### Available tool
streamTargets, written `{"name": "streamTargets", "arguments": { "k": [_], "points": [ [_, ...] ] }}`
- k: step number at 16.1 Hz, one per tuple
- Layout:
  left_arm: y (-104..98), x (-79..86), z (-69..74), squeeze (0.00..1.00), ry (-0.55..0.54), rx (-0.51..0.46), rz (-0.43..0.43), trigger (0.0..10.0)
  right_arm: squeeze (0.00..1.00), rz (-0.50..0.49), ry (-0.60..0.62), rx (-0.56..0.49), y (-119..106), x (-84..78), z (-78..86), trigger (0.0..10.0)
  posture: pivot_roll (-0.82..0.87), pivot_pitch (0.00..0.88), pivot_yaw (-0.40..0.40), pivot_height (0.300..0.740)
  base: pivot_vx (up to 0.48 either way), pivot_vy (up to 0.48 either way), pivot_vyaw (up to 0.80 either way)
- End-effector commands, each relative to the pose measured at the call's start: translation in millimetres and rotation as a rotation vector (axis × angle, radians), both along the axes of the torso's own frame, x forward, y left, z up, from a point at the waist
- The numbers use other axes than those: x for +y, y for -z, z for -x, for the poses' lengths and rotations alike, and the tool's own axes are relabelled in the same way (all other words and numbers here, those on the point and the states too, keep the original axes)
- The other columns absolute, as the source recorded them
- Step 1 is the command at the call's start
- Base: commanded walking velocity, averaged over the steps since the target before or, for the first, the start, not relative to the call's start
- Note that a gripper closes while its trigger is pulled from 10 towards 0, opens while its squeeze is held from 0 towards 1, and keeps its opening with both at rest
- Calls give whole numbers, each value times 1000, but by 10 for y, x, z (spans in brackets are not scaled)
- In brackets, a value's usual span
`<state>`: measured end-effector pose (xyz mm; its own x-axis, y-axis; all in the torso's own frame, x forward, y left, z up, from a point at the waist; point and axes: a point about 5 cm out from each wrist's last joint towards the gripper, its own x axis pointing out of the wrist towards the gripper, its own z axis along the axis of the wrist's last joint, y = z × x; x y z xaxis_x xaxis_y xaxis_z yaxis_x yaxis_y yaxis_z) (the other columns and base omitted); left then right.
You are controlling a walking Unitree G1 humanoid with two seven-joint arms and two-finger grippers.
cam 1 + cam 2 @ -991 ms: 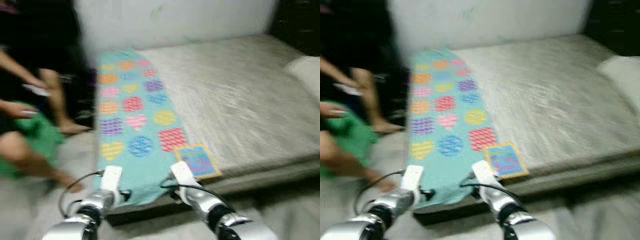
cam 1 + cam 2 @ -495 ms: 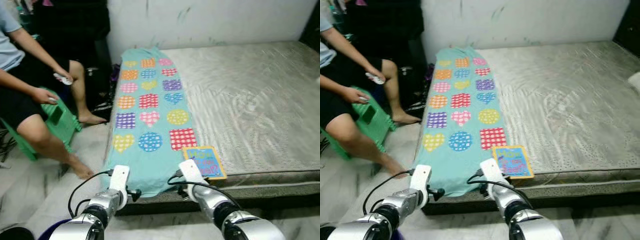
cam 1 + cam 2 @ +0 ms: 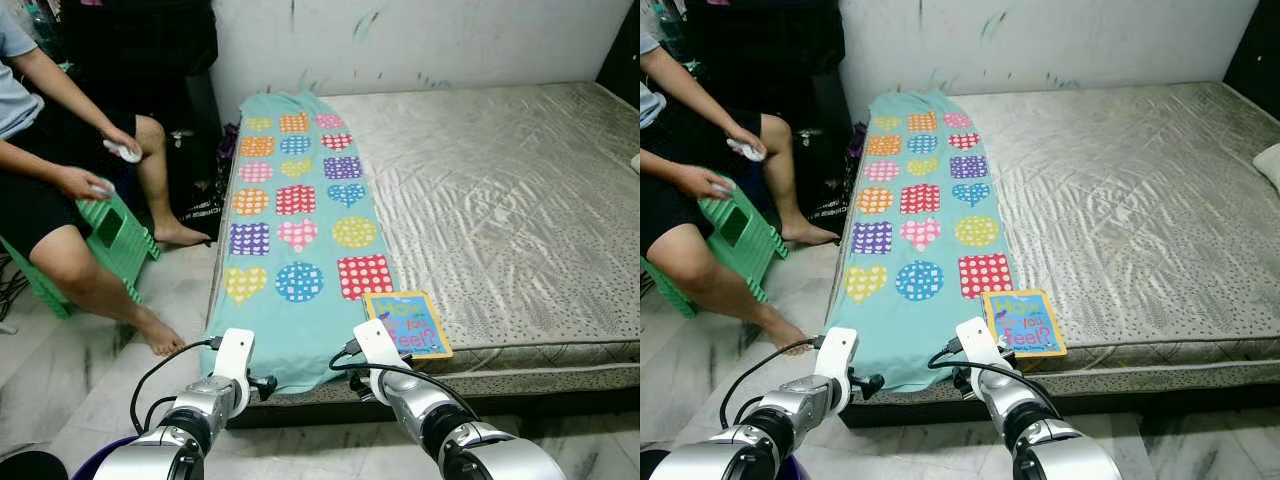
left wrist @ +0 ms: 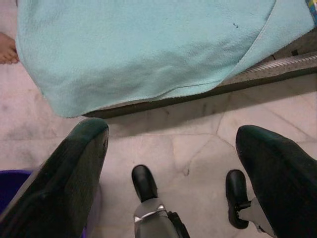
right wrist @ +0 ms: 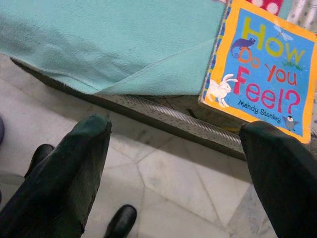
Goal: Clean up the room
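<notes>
A teal blanket (image 3: 296, 215) printed with coloured hearts, circles and squares lies along the left side of a bare grey mattress (image 3: 500, 190); its end hangs over the front edge. A picture book (image 3: 407, 323), "How Do You Feel?", lies flat at the front edge beside the blanket. My left gripper (image 4: 173, 148) is open above the floor, just short of the blanket's hanging hem (image 4: 148, 94). My right gripper (image 5: 173, 163) is open too, below the mattress edge, with the book (image 5: 262, 74) just ahead of one finger. Neither holds anything.
A person (image 3: 50, 170) sits on a green stool (image 3: 110, 235) left of the bed, with bare feet on the marble floor (image 3: 170, 290). A white wall (image 3: 420, 40) backs the bed. Something purple (image 4: 10, 198) sits by my black feet (image 4: 143, 181).
The blurred view has sharpened and swung a little, so the camera moved. Both arms hold about the same pose before the bed. The person's hands have shifted slightly.
</notes>
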<state>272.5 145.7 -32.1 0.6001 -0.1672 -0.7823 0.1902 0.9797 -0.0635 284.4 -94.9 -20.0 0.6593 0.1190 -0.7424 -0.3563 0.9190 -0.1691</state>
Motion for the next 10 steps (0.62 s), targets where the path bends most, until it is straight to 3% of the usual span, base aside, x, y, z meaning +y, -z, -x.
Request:
{"name": "streamTargets", "arguments": {
  "k": [1,4,6,8,10],
  "points": [
    [-107,35,-127,0,12,-72,-33,10000,0,-33,39,-63,-128,18,-135,10000,-103,0,30,740,0,0,0],
    [-404,-16,-416,0,24,-246,33,10000,0,-88,77,-201,-399,-60,-396,10000,-102,0,26,740,0,0,0],
    [-656,20,-599,0,-9,-397,125,10000,0,-133,113,-285,-573,-177,-540,10000,-101,0,26,740,0,0,0],
    [-855,60,-656,0,12,-562,179,10000,0,-140,82,-374,-719,-260,-631,10000,-99,0,31,740,0,0,0],
    [-957,132,-579,0,-17,-679,212,10000,0,-142,77,-403,-743,-367,-633,10000,-97,0,29,740,0,0,0]
  ]
}}
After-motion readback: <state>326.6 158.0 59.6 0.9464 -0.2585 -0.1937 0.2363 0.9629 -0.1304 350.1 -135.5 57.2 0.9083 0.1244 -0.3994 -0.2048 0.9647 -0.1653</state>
